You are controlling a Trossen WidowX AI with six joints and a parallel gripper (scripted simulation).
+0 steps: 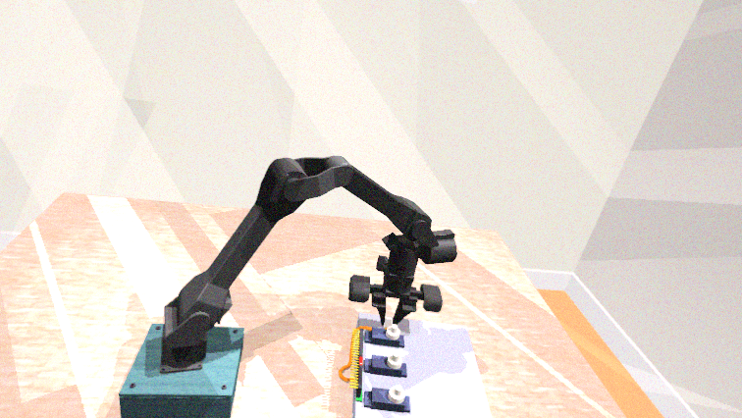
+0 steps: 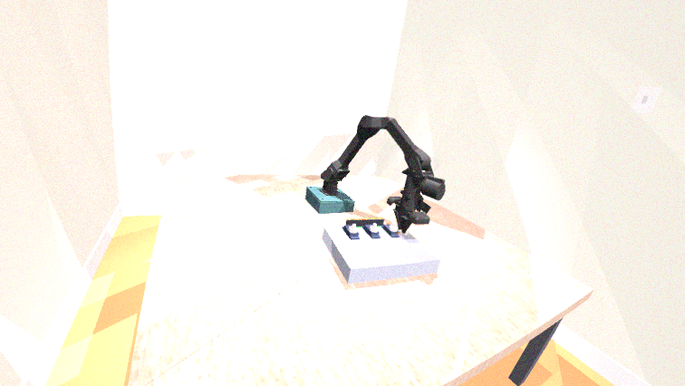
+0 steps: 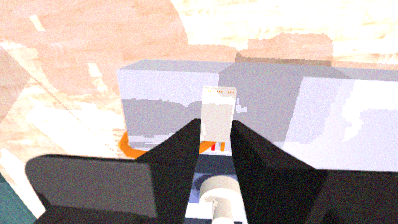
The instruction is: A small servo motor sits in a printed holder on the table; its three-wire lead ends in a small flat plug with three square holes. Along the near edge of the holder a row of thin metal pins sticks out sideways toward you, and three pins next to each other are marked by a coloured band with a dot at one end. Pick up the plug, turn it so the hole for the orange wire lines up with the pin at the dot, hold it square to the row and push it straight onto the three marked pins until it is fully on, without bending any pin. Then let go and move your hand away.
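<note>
The pale flat plug (image 3: 217,107) (image 1: 388,322) stands between the fingertips at the holder's far corner. Tiny dark holes show at its upper end in the wrist view; orange, red and brown wires leave its lower end. My gripper (image 3: 215,125) (image 1: 390,323) (image 2: 404,231) points down with both tips against the plug's sides and looks shut on it. The holder (image 1: 441,363) (image 2: 383,261) (image 3: 167,86) is a pale block. Its yellow pins (image 1: 354,363) stick out along the edge facing the arm's base. A red mark (image 1: 361,360) and a green mark (image 1: 358,398) sit beside them; the dot cannot be made out.
Three navy servos with white horns stand in a row on the holder; the nearest servo (image 1: 381,337) (image 2: 392,231) is close beside the fingers. An orange lead (image 1: 343,373) loops out past the pins. The teal base (image 1: 182,384) (image 2: 332,206) stands beyond the pin side.
</note>
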